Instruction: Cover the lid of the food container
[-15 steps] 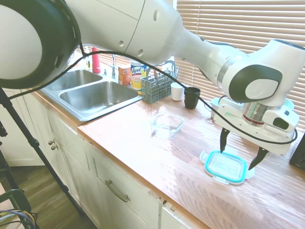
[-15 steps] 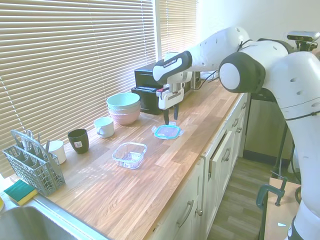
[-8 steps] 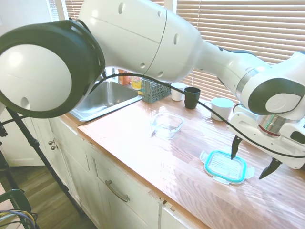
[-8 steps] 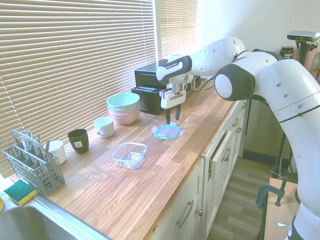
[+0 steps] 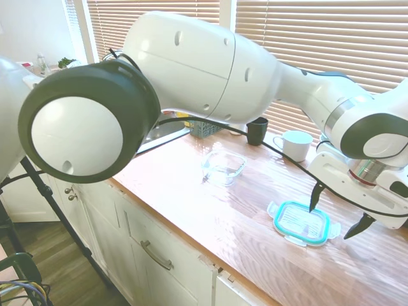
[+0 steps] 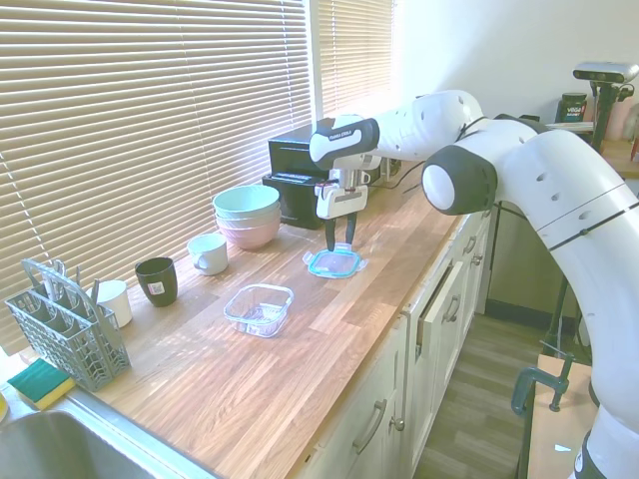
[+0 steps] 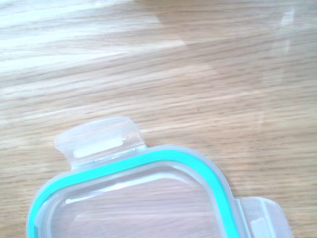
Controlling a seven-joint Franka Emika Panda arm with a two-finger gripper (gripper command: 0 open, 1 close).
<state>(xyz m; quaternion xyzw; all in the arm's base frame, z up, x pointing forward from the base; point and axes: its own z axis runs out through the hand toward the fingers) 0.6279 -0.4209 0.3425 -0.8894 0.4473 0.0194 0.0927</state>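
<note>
We see the gripper (image 5: 336, 211) spread wide, empty, just above the lid (image 5: 302, 223) lying flat on the bench (image 5: 210, 210). The food container (image 5: 224, 166) sits uncovered, well apart.

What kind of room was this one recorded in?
Most likely a home kitchen. A long wooden countertop sits over white cabinets, a dish-drainer basket stands by a sponge at the sink's edge, and mugs and stacked bowls line the blinds-covered window.
</note>
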